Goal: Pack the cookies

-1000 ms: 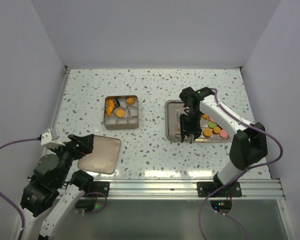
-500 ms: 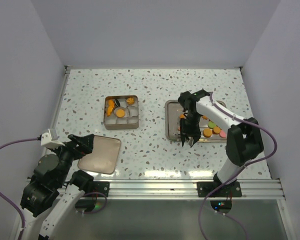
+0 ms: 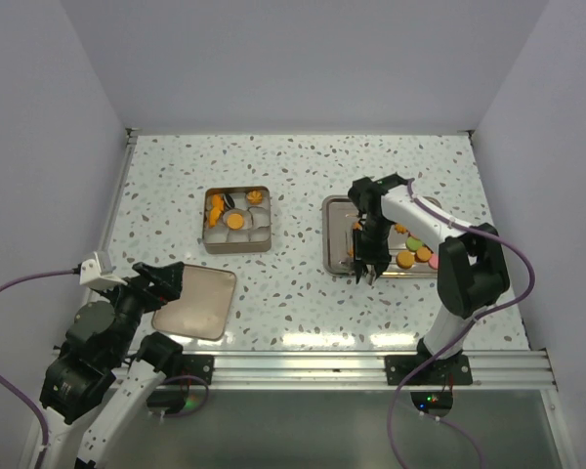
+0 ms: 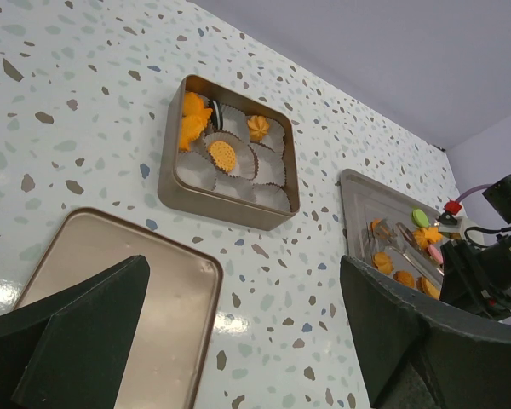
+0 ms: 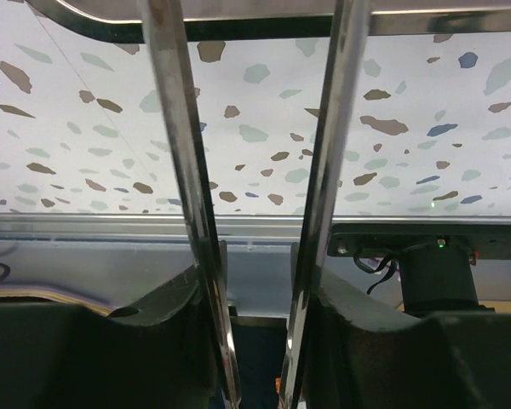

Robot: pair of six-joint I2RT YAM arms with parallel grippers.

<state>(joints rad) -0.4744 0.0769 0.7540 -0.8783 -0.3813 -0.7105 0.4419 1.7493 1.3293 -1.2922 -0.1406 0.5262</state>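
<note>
Cookies (image 3: 414, 256) lie on steel tray (image 3: 334, 239), right side of bench (image 3: 293, 166), just right of right end effector (image 3: 364, 273); its tongs (image 5: 255, 196) parted, gripping nothing. Left end effector (image 4: 238, 358) spread wide over tin lid (image 3: 197, 301), empty.

Speckled table (image 3: 303, 166) carries tin (image 3: 237, 220), lid (image 3: 195, 302), tray (image 3: 334, 234).

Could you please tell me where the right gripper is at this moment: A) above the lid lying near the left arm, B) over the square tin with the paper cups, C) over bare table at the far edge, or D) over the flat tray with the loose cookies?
D: the top view shows the right gripper at the near left part of the tray, beside the cookies.
</note>
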